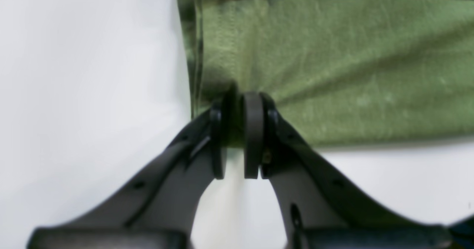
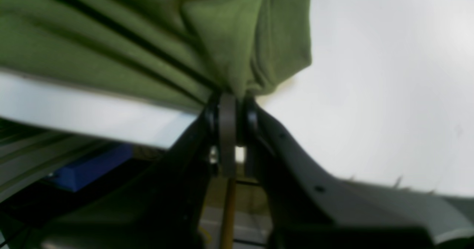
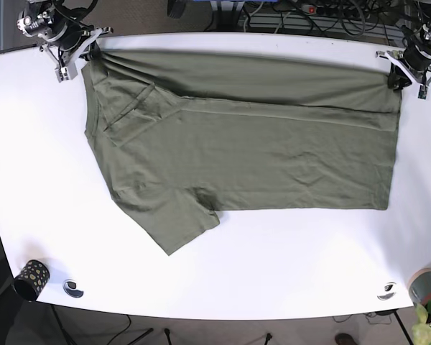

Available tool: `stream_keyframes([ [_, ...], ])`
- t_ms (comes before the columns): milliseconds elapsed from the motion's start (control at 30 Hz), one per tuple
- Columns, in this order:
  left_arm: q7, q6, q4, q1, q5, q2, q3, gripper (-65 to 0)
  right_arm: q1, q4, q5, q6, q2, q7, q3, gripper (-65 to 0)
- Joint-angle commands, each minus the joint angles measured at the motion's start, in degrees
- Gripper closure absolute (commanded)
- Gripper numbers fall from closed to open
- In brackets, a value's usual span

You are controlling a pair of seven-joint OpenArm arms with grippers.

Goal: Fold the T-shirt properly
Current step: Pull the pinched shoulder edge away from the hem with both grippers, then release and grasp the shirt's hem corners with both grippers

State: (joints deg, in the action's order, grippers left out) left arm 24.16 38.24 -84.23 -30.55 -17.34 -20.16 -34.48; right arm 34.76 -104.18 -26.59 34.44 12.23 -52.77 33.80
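An olive green T-shirt (image 3: 244, 144) lies spread on the white table (image 3: 273, 259), its far long edge folded over toward the middle and one sleeve sticking out at the front left. My left gripper (image 3: 396, 77) is shut on the shirt's far right corner; in the left wrist view the pads (image 1: 253, 130) pinch the cloth's edge (image 1: 333, 75). My right gripper (image 3: 86, 53) is shut on the far left corner by the collar; in the right wrist view it (image 2: 232, 104) pinches bunched cloth (image 2: 222, 38).
A small black patterned cup (image 3: 30, 279) and a roll of tape (image 3: 72, 288) sit at the front left edge. Another roll of tape (image 3: 386, 291) and a grey cup (image 3: 425, 286) sit at the front right corner. Cables lie behind the table's far edge.
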Motion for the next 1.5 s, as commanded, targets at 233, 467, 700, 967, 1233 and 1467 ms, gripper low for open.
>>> stream_keyframes([
  [233,1.6,1.8,-0.6,-3.8,1.4,-0.8,-3.4,-6.3,2.7,-2.1,0.3,-0.11,-1.7,0.4,5.4,-8.6],
  [467,1.9,1.8,-0.7,-3.7,1.4,-0.8,-3.2,-6.3,2.7,-2.4,0.1,-0.11,-2.0,0.4,6.8,-34.6],
  [700,8.8,1.8,-7.7,-3.5,0.8,-0.7,-3.6,-18.3,2.7,-3.7,-0.2,1.92,-2.1,0.4,12.7,-36.6],
  [967,9.1,1.8,-16.0,-3.5,-3.7,3.1,-6.6,-42.5,1.1,-5.2,-0.2,5.56,-2.2,0.3,13.4,-36.6],
  [1233,9.1,1.8,-18.6,0.0,-3.5,3.2,-5.1,-44.6,-5.8,-4.7,0.3,5.56,-1.9,0.2,13.1,-36.6],
  [1467,11.2,1.5,-18.2,9.1,-2.3,4.9,-4.9,-44.6,-13.1,-1.3,0.3,5.56,0.7,0.2,7.6,-36.5],
])
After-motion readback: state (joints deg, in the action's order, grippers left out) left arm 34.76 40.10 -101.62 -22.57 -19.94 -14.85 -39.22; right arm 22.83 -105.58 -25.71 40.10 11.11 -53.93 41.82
